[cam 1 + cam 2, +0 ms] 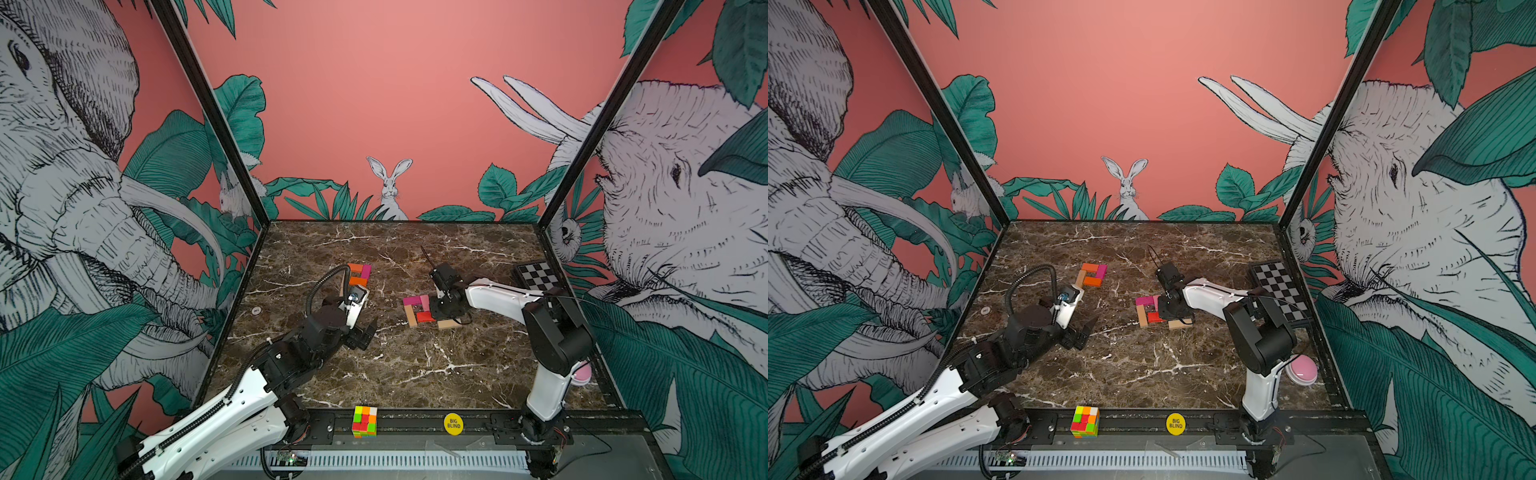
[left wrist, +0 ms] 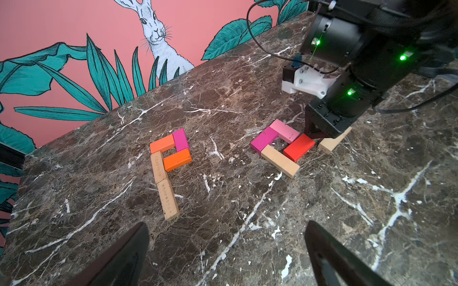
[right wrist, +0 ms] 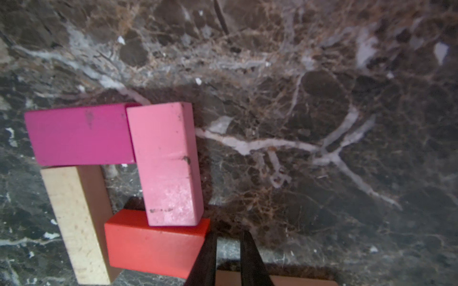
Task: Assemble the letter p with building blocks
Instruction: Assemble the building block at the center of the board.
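1. Two claws and two groups of building blocks (image 2: 177, 160) are here (ten pieces together, by my count). The left claw (image 2: 225, 222) is spread to its widest and holds nothing; it hangs over the bare marble table (image 2: 247, 198).
2. Ahead of the left claw, well apart from it, lies a p that looks complete: an orange and magenta loop with a tan stem (image 2: 164, 195) of two bricks end to end.
3. Just in front of the right claw (image 3: 229, 232) is a second loop: magenta brick (image 3: 79, 136), pink brick (image 3: 168, 163), red brick (image 3: 153, 247) and tan brick (image 3: 76, 222), each touching the next.
4. The right claw is almost closed, with only a slit where marble shows, and it grips nothing I can see. Its tips stand just beside the red brick's end, at the loose tan brick (image 2: 328, 144).
5. My judgement: such bricks are light, stiff and smooth, so they slide easily. Take one from above, across the narrow width, at mid-length.
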### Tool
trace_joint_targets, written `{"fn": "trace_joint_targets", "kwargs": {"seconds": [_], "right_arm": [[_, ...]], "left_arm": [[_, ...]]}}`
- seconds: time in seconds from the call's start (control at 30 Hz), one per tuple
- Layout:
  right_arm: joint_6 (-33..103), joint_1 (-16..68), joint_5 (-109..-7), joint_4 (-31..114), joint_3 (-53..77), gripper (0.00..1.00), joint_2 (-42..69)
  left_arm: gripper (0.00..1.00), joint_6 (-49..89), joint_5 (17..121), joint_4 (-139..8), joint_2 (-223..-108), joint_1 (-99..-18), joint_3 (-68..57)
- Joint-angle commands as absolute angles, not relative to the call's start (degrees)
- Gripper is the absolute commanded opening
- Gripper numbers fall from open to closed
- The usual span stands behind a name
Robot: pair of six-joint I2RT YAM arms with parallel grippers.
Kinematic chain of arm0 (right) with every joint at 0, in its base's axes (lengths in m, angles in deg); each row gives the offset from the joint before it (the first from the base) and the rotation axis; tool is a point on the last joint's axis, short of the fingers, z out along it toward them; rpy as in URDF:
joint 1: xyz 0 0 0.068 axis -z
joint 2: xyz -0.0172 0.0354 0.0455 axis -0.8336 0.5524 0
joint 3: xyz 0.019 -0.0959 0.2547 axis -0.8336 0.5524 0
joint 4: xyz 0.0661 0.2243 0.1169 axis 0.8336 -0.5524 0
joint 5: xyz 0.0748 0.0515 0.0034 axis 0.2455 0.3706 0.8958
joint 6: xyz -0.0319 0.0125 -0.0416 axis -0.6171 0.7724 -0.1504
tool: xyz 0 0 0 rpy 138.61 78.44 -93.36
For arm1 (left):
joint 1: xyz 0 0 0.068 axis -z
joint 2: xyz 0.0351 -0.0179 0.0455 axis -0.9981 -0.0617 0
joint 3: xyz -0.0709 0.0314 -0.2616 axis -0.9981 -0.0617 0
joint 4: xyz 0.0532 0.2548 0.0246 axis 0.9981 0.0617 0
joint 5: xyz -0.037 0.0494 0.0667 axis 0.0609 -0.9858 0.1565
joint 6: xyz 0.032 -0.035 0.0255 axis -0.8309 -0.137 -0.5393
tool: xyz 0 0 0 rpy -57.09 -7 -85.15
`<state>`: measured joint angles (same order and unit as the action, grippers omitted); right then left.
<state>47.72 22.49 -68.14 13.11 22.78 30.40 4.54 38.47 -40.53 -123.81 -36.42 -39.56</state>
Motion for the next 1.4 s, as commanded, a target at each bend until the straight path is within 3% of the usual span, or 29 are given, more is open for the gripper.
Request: {"fn": "trace_joint_targets", "kwargs": {"seconds": [0.0, 0.53, 0.93, 1.37], "right_arm": [[48.09, 22.41, -67.9, 13.59, 22.53, 0.19, 30.99], [48.09, 22.54, -68.45, 13.14, 21.75, 0.19, 31.27], [51.14, 20.37, -66.92, 13.73, 27.01, 0.14, 20.34], [53.83, 17.27, -66.42, 16.55, 30.43, 0.11, 23.18]], "left_arm": [[1.0, 5.37, 38.8, -41.19, -123.72, -36.8, -38.4], [1.0, 5.37, 38.89, -41.14, -123.94, -36.81, -38.42], [0.99, 5.37, 39.33, -41.37, -124.22, -37.05, -38.38], [1.0, 5.49, 39.5, -41.44, -124.42, -37.24, -38.37]]}}
